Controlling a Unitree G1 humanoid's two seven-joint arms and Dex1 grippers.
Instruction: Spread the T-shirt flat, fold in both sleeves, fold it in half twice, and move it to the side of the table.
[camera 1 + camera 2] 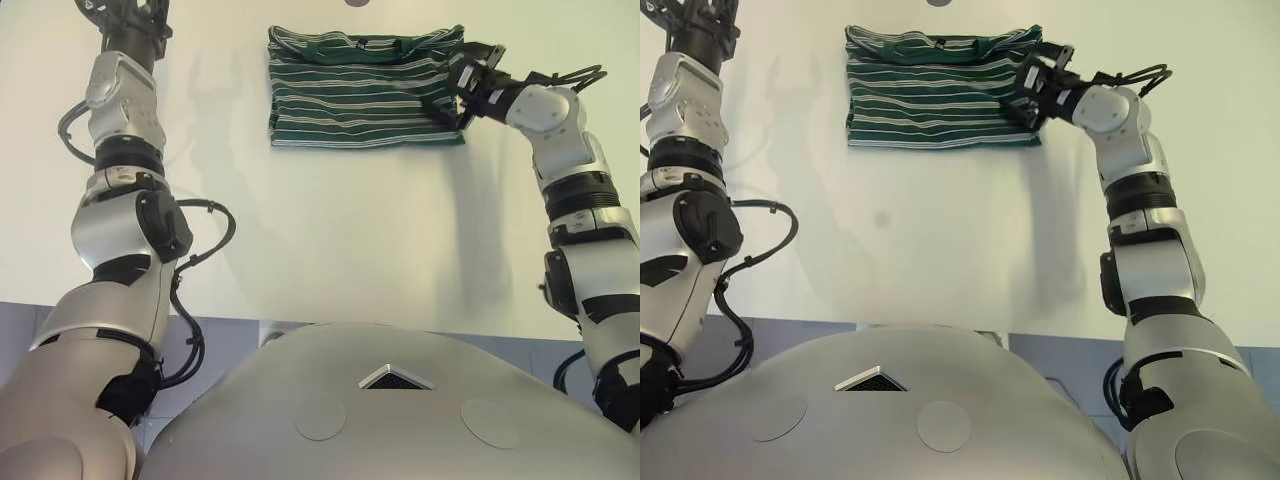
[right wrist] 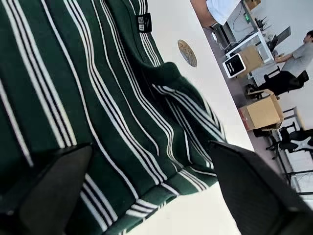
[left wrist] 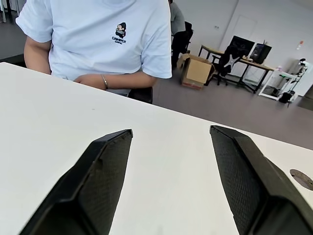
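Note:
The T-shirt (image 1: 360, 90), dark green with thin white stripes, lies folded into a neat rectangle at the far middle of the white table (image 1: 330, 230). Its collar and label point toward the far edge. My right gripper (image 1: 462, 85) hovers at the shirt's right edge. In the right wrist view its fingers (image 2: 254, 191) are spread wide, and the striped cloth (image 2: 98, 98) lies under and between them, not pinched. My left arm stretches up the far left of the table. The left gripper (image 3: 170, 131) is open over bare tabletop, well left of the shirt.
A small round dark disc (image 2: 187, 53) is set in the table just beyond the shirt's collar. A person in a white shirt (image 3: 98, 39) sits at the far edge, arms off the task's things. Bare table spreads in front of the shirt.

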